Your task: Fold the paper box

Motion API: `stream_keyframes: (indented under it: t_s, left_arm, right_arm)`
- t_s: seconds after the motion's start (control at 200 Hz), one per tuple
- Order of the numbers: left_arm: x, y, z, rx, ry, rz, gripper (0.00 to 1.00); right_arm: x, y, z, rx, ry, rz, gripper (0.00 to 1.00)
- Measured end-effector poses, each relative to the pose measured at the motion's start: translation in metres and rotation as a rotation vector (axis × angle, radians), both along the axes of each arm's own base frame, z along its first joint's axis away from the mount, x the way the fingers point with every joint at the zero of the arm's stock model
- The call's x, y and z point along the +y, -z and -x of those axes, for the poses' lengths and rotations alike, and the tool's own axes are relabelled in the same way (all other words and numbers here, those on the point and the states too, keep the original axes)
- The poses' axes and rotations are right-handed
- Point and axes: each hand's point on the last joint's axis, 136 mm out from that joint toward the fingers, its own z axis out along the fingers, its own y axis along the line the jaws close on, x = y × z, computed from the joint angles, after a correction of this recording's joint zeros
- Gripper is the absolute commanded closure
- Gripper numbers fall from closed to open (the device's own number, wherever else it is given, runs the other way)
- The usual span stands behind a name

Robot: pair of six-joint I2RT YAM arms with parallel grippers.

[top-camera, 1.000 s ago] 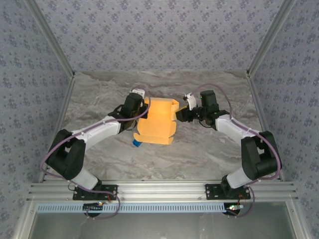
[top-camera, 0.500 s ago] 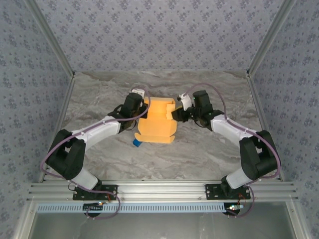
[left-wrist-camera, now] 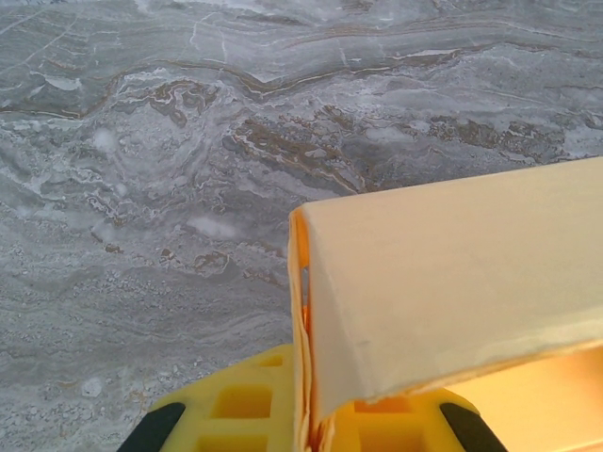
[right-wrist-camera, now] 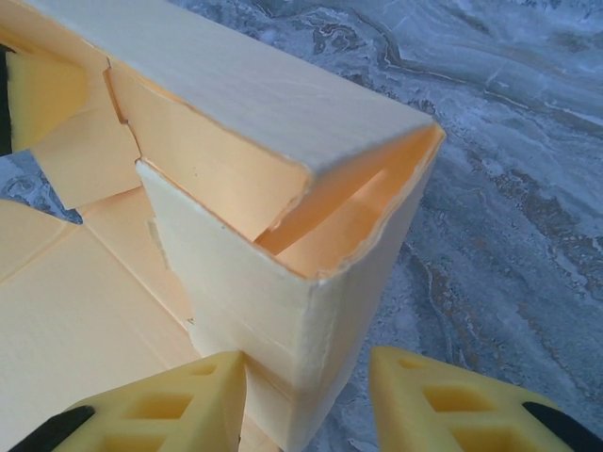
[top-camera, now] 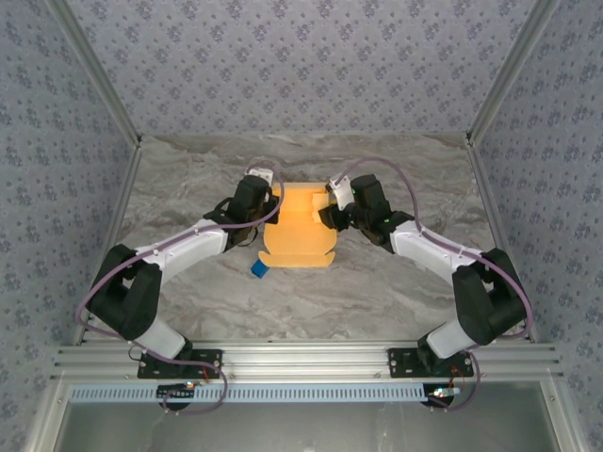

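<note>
The paper box (top-camera: 300, 231) is a yellow-orange card shape, partly raised, in the middle of the marble table. My left gripper (top-camera: 268, 213) is at its left wall. In the left wrist view the gripper (left-wrist-camera: 316, 426) is shut on the thin upright edge of the box (left-wrist-camera: 452, 282). My right gripper (top-camera: 327, 215) is at the box's far right corner. In the right wrist view that gripper (right-wrist-camera: 311, 407) stands open astride the corner of the box (right-wrist-camera: 254, 198). Its left finger (right-wrist-camera: 179, 410) touches the wall and its right finger (right-wrist-camera: 443, 405) is apart from it.
A small blue cube (top-camera: 257, 269) lies on the table just in front of the box's near left corner, below my left forearm. Patterned walls and metal frame posts enclose the table (top-camera: 377, 292) on three sides.
My right gripper has moved left from beside the box onto its far right corner. The box's right side has been pushed in a little. The left arm has held still.
</note>
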Motion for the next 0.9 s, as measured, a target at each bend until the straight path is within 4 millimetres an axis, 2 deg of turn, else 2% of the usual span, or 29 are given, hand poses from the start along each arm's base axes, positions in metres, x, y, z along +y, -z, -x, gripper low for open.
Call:
stream_keyframes:
  t_s: [0.355,0.904]
  left_arm:
    - [0.000,0.000,0.000,0.002,-0.004,0.005,1.00]
    - [0.000,-0.001,0.000,0.000,-0.004,0.006,1.00]
  right_arm:
    - [0.000,-0.005,-0.004,-0.039,0.000,0.008,0.49]
    - [0.013,-0.011,-0.006,-0.095,0.014,0.018,0.53]
